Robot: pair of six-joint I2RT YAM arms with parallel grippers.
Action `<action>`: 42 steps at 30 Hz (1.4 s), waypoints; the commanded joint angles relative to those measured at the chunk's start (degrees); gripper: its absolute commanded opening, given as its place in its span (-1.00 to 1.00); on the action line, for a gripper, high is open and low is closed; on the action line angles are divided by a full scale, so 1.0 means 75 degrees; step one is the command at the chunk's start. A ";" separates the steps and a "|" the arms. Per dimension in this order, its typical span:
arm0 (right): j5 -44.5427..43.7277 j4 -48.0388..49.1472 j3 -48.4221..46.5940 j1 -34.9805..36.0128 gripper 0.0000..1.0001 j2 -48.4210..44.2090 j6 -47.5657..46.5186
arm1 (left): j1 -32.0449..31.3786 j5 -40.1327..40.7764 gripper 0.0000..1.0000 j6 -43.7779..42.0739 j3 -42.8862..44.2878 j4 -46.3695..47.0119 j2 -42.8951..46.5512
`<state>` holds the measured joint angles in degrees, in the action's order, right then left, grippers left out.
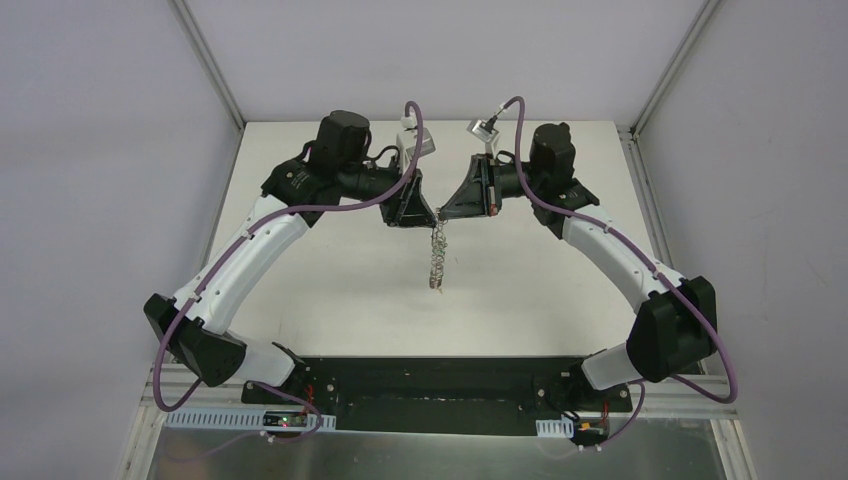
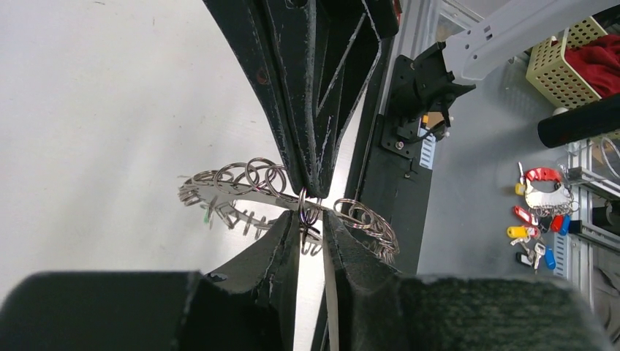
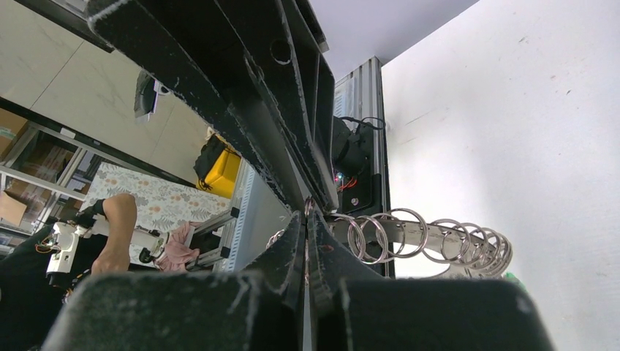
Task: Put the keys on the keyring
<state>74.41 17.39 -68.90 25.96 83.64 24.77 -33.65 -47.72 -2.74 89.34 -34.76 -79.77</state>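
White counter (image 1: 330,290) with grey walls on three sides and aluminium frame posts at the back corners. A black base plate (image 1: 440,385) runs along the bottom edge of the top view.

Both arms arc in and meet at upper centre of the top view, tips almost touching, well above the counter.

Right end effector (image 1: 450,210): fingers pressed together, clamped on the keyring (image 1: 437,262). In the right wrist view the flat band comes out of the closed tips and runs toward the right of the frame, small wire rings strung along it.

Left end effector (image 2: 311,230): fingers close together with a narrow gap between them. One small wire ring (image 2: 307,216) of the keyring sits in that gap, directly below the right tips. Can't tell whether the pads actually pinch it or just flank it.

Keyring position: off the counter, hanging from the two tips. In the top view it drops as a narrow chain down the centre of the frame. In the left wrist view it spreads left and right of the tips as a curved band.

Green key (image 2: 208,216): only a sliver of green shows under the left end of the band, too small to say how it is attached. The other keys aren't identifiable.

Off the counter, at the right of the left wrist view: a bunch of coloured tags (image 2: 537,219) and a yellow basket (image 2: 566,62) holding red cloth.
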 commanded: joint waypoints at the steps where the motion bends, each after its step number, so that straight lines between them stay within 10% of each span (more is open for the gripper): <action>1: 0.0145 0.0460 -0.0034 -0.0040 -1.00 -0.0347 0.0049 | 0.0067 -0.0315 -0.68 0.0180 0.0079 0.0305 -0.0003; 14: 0.0122 0.0387 0.0036 -0.0064 -1.00 -0.0436 -0.0069 | 0.0080 -0.0388 -1.00 0.0342 0.0186 0.0295 -0.0080; 27: -0.0496 -0.3758 -0.1148 -0.0183 -0.11 -0.0755 -0.3851 | 0.0001 -0.0210 -1.00 -0.0051 0.2283 -0.3415 -0.1196; 42: -0.0674 -0.4275 -0.1137 0.0401 -0.05 -0.0411 -0.4512 | -0.0293 -0.0479 -1.00 0.0333 0.2543 -0.3617 -0.1490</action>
<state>68.97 -14.46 -75.77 27.75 80.01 -6.85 -35.27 -48.01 -1.69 106.56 -62.30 -91.18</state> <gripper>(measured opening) 0.489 0.014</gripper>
